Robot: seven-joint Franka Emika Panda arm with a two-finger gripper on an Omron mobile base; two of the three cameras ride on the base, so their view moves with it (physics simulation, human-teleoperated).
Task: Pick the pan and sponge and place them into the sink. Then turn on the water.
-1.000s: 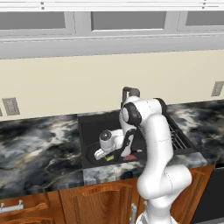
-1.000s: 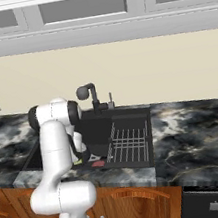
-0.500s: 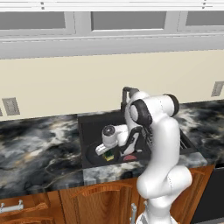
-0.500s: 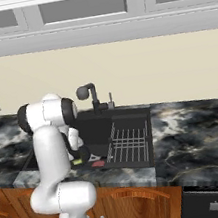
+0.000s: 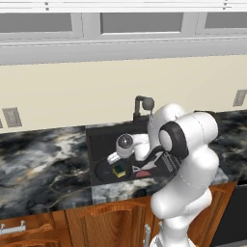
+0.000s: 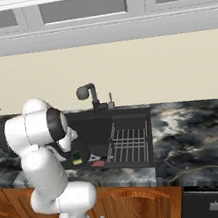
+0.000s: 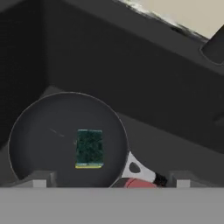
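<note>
The black pan (image 7: 43, 131) lies flat on the floor of the black sink (image 5: 96, 140), at its left end. In the middle of the pan rests the sponge (image 7: 89, 148), green scrub side up, seen too as a yellow-green block (image 5: 118, 170). My gripper (image 7: 111, 180) hangs open just above the pan and handle, holding nothing, its fingertips (image 7: 41, 178) wide apart. The hand (image 5: 126, 142) reaches down into the basin from the right. The pan's thin handle (image 7: 140, 168) points right, past a loose red object. Water is out of view.
A black faucet (image 5: 143, 103) stands at the sink's back edge. A wire dish rack (image 6: 129, 143) fills the sink's right half. Marble counter (image 5: 43, 164) runs on both sides, with wooden cabinets below and a wall close behind.
The hand has risen a little from the pan and shifted slightly right, while the arm's elbow swung round. The sponge and pan stay put.
</note>
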